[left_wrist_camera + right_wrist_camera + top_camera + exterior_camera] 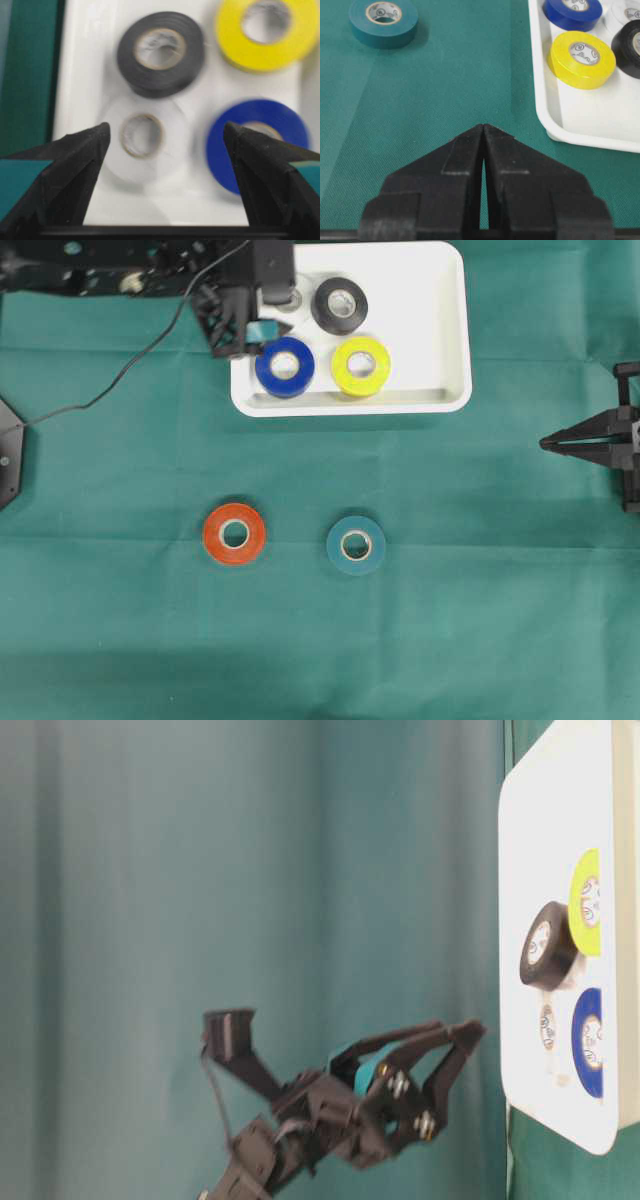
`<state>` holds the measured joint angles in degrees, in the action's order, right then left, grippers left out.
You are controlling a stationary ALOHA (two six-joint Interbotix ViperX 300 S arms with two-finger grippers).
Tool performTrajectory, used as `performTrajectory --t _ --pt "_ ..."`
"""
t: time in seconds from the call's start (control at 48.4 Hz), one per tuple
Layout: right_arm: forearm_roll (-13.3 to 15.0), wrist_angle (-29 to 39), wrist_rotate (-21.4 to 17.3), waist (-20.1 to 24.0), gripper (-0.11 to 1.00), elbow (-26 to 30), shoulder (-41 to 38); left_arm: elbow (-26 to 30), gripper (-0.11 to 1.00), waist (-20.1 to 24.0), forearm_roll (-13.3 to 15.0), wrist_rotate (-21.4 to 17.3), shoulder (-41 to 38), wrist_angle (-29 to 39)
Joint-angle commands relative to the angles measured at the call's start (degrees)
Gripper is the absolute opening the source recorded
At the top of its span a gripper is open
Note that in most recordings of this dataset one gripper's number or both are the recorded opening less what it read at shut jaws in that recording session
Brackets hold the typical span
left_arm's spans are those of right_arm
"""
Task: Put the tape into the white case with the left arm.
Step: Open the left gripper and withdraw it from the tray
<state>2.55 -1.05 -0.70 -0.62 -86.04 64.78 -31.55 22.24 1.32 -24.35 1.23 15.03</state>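
Note that the left gripper (pixel 165 145) hangs above the white case (pixel 440 340) with its jaws spread wide and nothing between them. Below it, the white tape roll (pixel 147 137) lies flat inside the case, beside the black roll (pixel 161 52), the blue roll (pixel 260 142) and the yellow roll (pixel 267 32). The right gripper (pixel 483 127) sits over the green cloth (pixel 450 640), fingertips pressed together. An orange roll (pixel 235 533) and a teal roll (pixel 356 545) lie on the cloth outside the case
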Motion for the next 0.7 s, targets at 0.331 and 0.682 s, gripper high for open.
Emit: performTrajectory --t 0.331,0.682 --pt "0.1 -0.6 -0.1 0.0 -0.09 0.6 -0.5 -10.2 0.94 -6.3 0.2 4.0 13.1 -0.3" --pt "0.1 -0.6 -0.1 0.0 -0.09 0.6 -0.5 -19.3 0.94 -12.0 0.2 8.7 23.1 0.3"
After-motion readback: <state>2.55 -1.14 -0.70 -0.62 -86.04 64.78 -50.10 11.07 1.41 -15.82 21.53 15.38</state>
